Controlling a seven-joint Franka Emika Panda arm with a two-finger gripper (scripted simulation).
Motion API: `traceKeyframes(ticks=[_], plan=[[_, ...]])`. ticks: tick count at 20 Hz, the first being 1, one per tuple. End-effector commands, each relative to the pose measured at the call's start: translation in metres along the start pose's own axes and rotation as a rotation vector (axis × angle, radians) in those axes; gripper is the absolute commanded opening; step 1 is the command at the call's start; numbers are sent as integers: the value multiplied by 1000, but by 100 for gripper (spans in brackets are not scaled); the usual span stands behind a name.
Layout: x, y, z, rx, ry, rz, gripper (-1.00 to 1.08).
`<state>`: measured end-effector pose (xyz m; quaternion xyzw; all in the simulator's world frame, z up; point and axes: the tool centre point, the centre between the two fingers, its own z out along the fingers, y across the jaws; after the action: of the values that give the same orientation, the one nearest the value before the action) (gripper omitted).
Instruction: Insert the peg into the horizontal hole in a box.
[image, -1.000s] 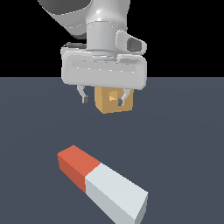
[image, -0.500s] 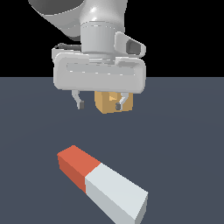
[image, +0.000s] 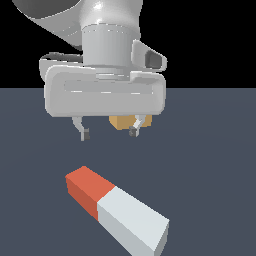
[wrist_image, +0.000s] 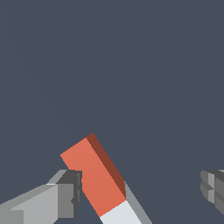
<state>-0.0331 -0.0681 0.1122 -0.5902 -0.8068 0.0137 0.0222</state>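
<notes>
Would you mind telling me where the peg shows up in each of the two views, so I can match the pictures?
Exterior view: the peg lies on the floor in the foreground, below the open gripper, red end toward the exterior view's left.
Wrist view: the peg shows mostly its red end, beside one gripper finger; most of the white part is cut off by the frame edge.
Shared landmark: the red-white colour boundary on the peg.
</notes>
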Motion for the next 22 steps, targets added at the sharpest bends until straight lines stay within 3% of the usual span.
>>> traceKeyframes(ticks=[1, 22], plan=[[-10, -3, 4, -4, -3, -54, 100], [-94, -1, 33, -34, -28, -482, 100]])
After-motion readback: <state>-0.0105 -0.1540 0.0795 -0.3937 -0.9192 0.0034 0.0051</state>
